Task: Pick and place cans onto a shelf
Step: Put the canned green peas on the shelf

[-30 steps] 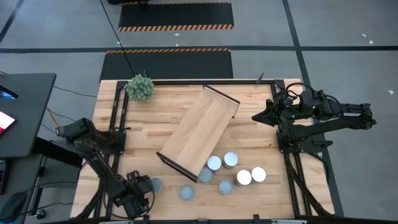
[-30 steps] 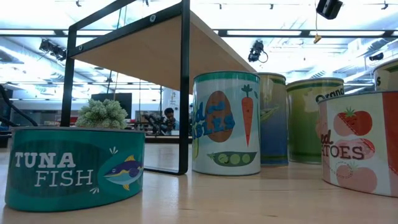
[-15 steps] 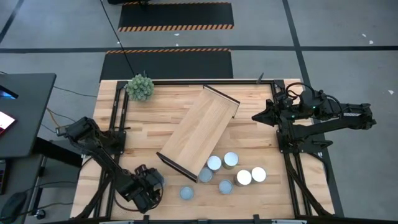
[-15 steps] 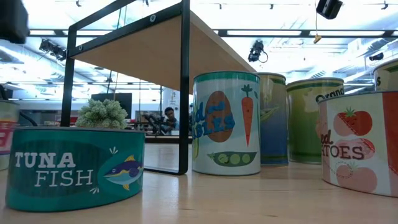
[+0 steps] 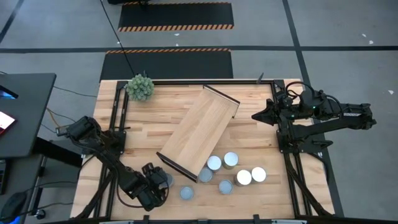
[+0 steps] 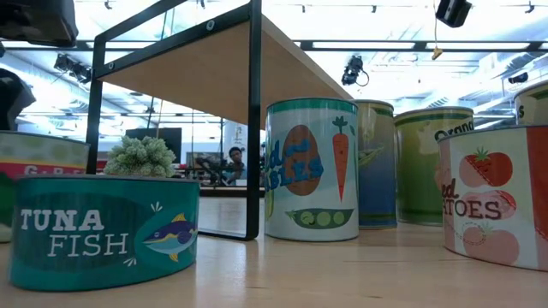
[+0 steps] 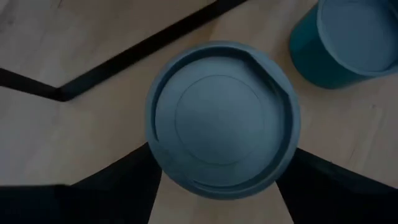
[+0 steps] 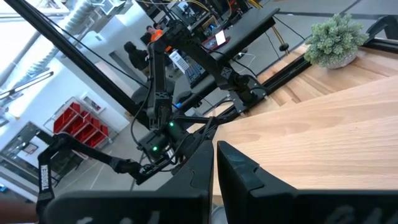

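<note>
My left gripper [image 5: 159, 182] is near the table's front left, shut on a can with a pale blue-grey top [image 7: 222, 118]. The can also shows at the left of the low view [image 6: 38, 184], behind a teal tuna can [image 6: 103, 231]. Several more cans [image 5: 231, 160] stand upright on the table by the shelf's near end. The shelf [image 5: 199, 129], a long light-wood board, lies slantwise mid-table and stands on dark metal legs [image 6: 253, 120]. My right gripper [image 5: 256, 116] is shut and empty above the table's right side. My left gripper pinches the can between its two fingers [image 7: 118, 186], one on each side of the can's round wall just below the rim [image 7: 157, 163]. The fingers point down from above. The can is upright; whether it is clear of the table I cannot tell.
The teal tuna can [image 5: 186, 193] stands just right of the held can. The shelf's dark base bar [image 7: 143, 50] lies on the table close behind it. A green bushy plant [image 5: 140, 86] stands at the far left corner. Dark rails [image 5: 118, 124] run along both table sides.
My left gripper has gone toward the table's right edge, carrying the can toward the tuna can and the shelf's near end. The can has come into the low view from the left and stays upright.
</note>
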Robot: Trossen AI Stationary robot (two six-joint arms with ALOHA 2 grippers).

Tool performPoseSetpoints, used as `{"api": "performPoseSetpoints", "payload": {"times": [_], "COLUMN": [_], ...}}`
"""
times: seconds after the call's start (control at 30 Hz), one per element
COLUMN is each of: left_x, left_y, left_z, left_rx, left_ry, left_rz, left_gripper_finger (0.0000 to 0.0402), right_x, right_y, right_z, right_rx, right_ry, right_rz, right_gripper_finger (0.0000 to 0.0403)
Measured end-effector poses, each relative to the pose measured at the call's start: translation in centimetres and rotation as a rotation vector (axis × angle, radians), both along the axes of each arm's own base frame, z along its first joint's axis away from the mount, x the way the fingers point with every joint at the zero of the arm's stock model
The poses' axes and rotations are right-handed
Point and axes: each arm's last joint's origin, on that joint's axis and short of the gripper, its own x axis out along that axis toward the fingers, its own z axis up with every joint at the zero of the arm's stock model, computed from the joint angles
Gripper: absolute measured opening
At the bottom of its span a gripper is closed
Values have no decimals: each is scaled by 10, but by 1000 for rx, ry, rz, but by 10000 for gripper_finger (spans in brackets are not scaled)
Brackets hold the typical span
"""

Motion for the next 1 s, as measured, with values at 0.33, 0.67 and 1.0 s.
{"api": "performPoseSetpoints", "payload": {"times": [0.33, 0.67, 1.0], "left_x": [-5, -12, -13], "left_y": [-4, -11, -16], "left_z": [0, 0, 1], "left_rx": [-2, -12, -225], "left_ry": [3, 1, 161], "left_rz": [-17, -37, -35], "left_gripper_finger": [250, 218, 287], "right_x": [0, 0, 0], "right_y": [0, 0, 0], "right_z": [0, 0, 0], "right_rx": [0, 1, 0], "right_ry": [1, 1, 1], "right_rz": [0, 0, 0], "right_gripper_finger": [27, 27, 27]}}
